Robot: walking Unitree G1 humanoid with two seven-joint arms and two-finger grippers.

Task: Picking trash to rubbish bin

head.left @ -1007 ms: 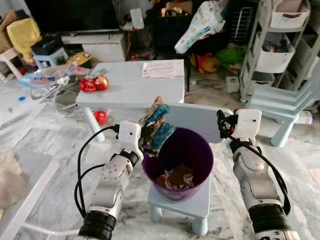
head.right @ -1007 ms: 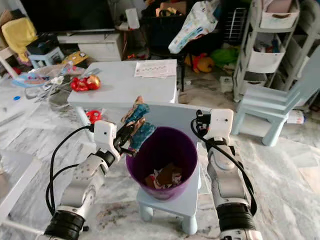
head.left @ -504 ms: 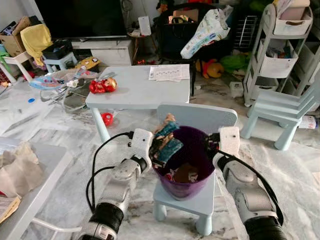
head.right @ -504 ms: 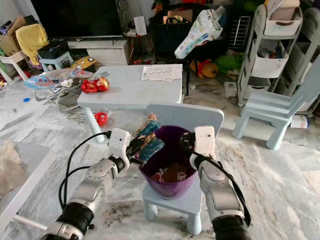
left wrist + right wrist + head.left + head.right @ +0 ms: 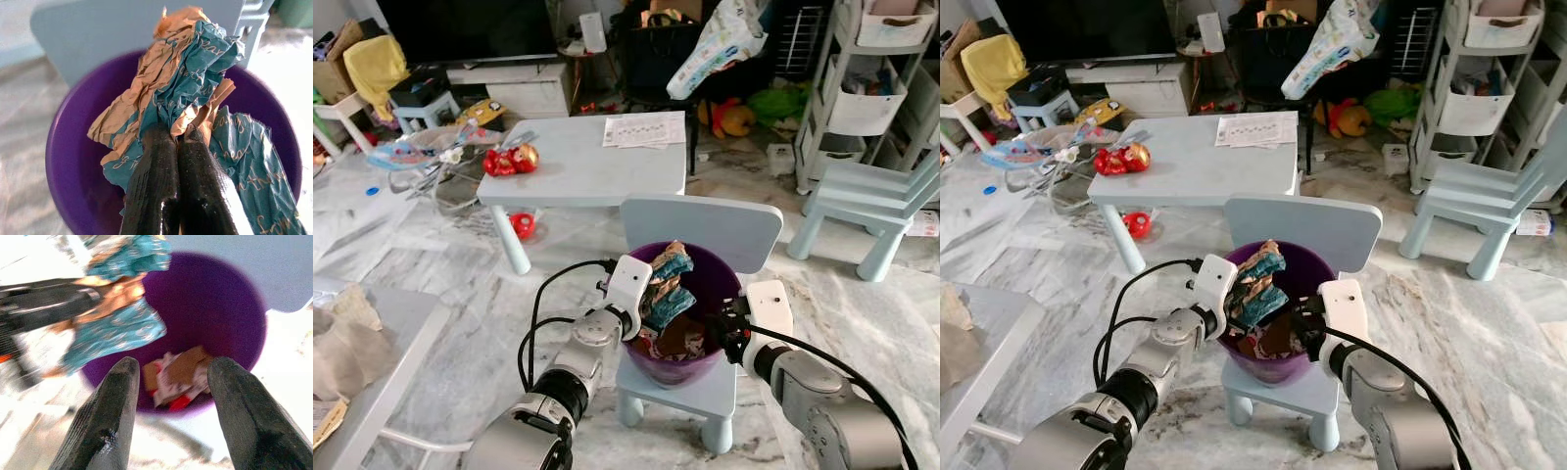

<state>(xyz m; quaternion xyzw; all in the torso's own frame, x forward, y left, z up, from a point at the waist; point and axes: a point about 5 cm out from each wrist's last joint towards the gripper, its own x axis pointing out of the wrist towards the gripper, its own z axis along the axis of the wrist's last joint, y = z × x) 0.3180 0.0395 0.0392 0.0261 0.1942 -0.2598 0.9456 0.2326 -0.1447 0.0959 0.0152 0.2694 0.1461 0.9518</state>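
Note:
A purple bin stands on the seat of a small pale-blue chair, with red and brown trash at its bottom. My left gripper is shut on a crumpled teal and tan wrapper, which hangs over the bin's mouth, just inside its left rim. The wrapper bunches above the closed fingers in the left wrist view. My right gripper is at the bin's right rim, open, its fingers spread and holding nothing.
A low pale-blue table behind the chair carries a red object and a paper sheet. A second blue chair and white shelves stand right. A grey tabletop with cloth is at left. Floor clutter lies far left.
My left gripper has carried the wrapper from outside the bin's left rim to over its mouth. My right gripper has dropped to the bin's right rim. The camera has shifted slightly.

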